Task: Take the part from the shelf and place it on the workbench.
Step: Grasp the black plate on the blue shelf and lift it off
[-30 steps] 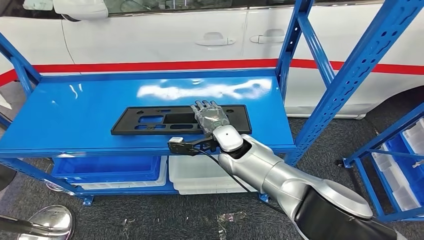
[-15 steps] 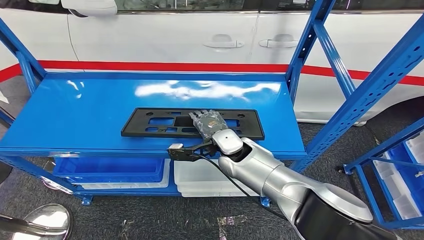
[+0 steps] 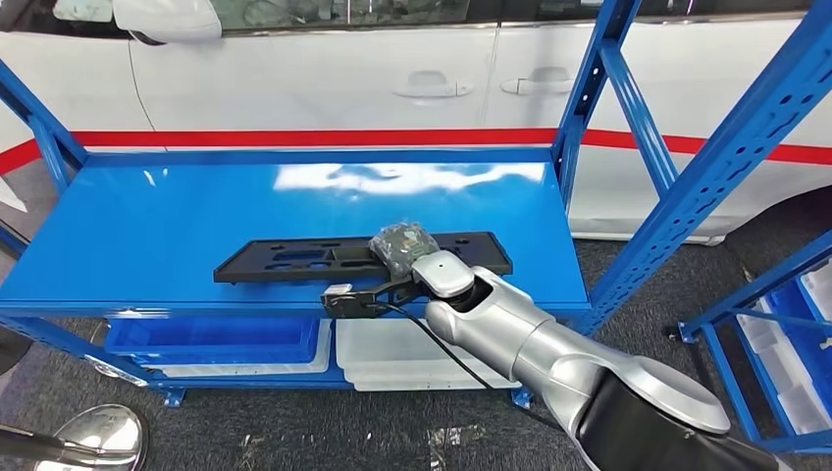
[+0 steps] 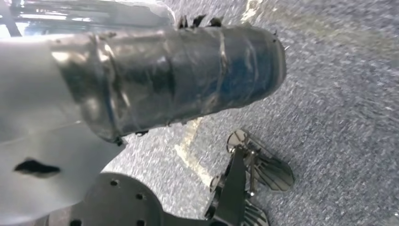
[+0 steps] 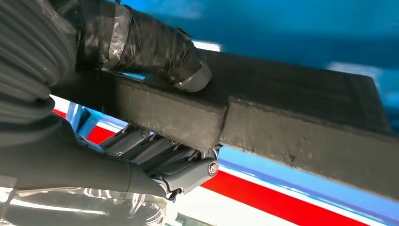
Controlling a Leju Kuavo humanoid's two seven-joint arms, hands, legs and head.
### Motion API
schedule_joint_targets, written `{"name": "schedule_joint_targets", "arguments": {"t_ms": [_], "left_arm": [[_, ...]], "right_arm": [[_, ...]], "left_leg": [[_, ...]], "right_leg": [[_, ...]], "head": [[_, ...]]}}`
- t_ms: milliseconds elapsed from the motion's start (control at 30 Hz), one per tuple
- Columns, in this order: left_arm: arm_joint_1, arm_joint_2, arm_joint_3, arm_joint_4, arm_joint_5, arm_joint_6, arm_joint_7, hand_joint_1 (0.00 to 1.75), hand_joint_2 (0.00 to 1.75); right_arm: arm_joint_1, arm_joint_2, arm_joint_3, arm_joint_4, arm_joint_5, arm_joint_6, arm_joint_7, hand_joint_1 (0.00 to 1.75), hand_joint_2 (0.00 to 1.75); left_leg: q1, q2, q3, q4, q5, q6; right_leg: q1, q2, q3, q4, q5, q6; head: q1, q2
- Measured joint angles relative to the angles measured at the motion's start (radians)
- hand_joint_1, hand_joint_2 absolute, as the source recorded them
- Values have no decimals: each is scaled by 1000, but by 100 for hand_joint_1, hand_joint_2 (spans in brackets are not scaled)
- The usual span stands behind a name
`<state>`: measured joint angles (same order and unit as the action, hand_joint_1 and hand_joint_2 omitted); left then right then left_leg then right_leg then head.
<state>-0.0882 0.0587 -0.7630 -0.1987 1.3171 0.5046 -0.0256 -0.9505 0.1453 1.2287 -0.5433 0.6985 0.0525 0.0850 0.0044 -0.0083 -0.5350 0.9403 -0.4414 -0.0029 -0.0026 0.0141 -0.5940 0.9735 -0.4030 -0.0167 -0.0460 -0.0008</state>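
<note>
Part point(image 3: 324, 257): black flat plastic panel with cutouts, on the blue shelf point(image 3: 147, 226), lying lengthwise near the front edge, roughly centre. Its near edge looks tilted up off the shelf surface, far edge lower.

Left to right in the head view: round mirror-like disc point(image 3: 93, 432) on the grey carpet at lower left. Blue bin point(image 3: 216, 339) under the shelf, white bin point(image 3: 392, 358) beside it to the right. Small black wrist camera bracket point(image 3: 345, 299) sticks out just in front of the shelf's front edge, cable trailing down from it. Right hand point(image 3: 404, 245) wraps the part right of the panel's centre, fingers curled over the top. Silver right arm comes up from lower right. Blue shelf uprights point(image 3: 589, 88) on the right, second blue rack point(image 3: 785, 324) with bins at far right. White car point(image 3: 324, 69) with red stripe behind the shelf.

Right wrist view: right hand grips the part point(image 5: 282, 122), taped thumb point(image 5: 155, 52) pressed on one face, grey fingers point(image 5: 164, 160) hooked under the opposite face, the panel's thick edge clamped between them. Held firm.

Left wrist view: left hand point(image 4: 179, 75) in front of grey carpet, taped thick thumb across the frame, nothing seen in it; cannot tell whether its fingers are apart or curled.
</note>
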Motion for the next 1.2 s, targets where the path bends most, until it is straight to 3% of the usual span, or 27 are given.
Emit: {"name": "schedule_joint_targets", "arguments": {"t_ms": [700, 833, 1000, 1200], "left_arm": [[1, 0, 0, 0, 1, -7, -9, 0, 0], [1, 0, 0, 0, 0, -18, -18, 0, 175], [1, 1, 0, 0, -4, -34, -32, 0, 175], [2, 3, 0, 0, 2, -43, -45, 0, 175]], "right_arm": [[0, 2, 0, -6, -2, -16, -4, 175, 175], [0, 0, 0, -22, 21, -108, 5, 175, 175], [-35, -23, 0, -128, 106, -222, 48, 175, 175], [-142, -73, -9, -352, 132, -139, 111, 175, 175]], "left_leg": [[1, 0, 0, 2, 0, -1], [1, 0, -1, 2, 0, -1], [1, 0, -2, 3, 0, -1], [1, 0, -2, 3, -1, -1]], "right_leg": [[1, -1, 1, 0, 0, 0], [1, -1, 1, 0, 0, 0], [1, 0, -1, 0, 0, 0], [1, 0, -1, 0, 0, 0]], "head": [[0, 0], [0, 0], [0, 0], [0, 0]]}}
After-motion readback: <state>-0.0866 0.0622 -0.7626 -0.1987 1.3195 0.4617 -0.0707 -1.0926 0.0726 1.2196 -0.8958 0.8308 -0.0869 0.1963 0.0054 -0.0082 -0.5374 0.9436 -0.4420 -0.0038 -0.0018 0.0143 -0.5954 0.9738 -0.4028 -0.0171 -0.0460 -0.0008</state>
